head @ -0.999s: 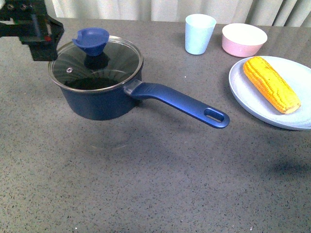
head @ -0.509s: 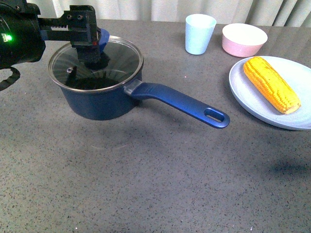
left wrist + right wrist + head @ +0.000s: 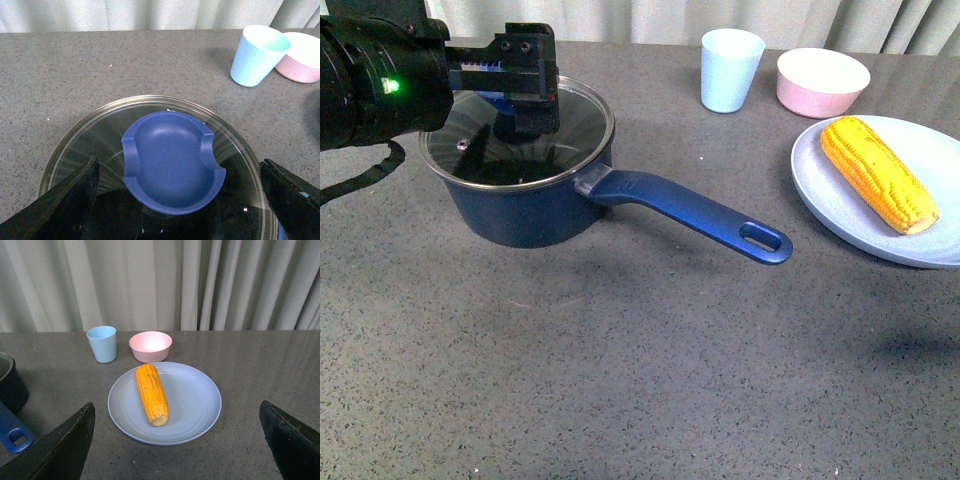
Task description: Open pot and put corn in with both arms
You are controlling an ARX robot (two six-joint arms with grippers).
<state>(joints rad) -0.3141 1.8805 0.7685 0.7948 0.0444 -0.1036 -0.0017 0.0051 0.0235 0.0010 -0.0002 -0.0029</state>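
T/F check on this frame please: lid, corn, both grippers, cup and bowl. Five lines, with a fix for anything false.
1. The glass lid sits on the pot. True.
2. The corn is inside the pot. False: it lies on the plate.
3. The left gripper is open, with a finger on either side of the blue knob. True.
4. The right gripper is clamped on the corn. False: it is open, holds nothing and is apart from the corn.
5. The pink bowl is stacked inside the light blue cup. False: they stand side by side on the table.
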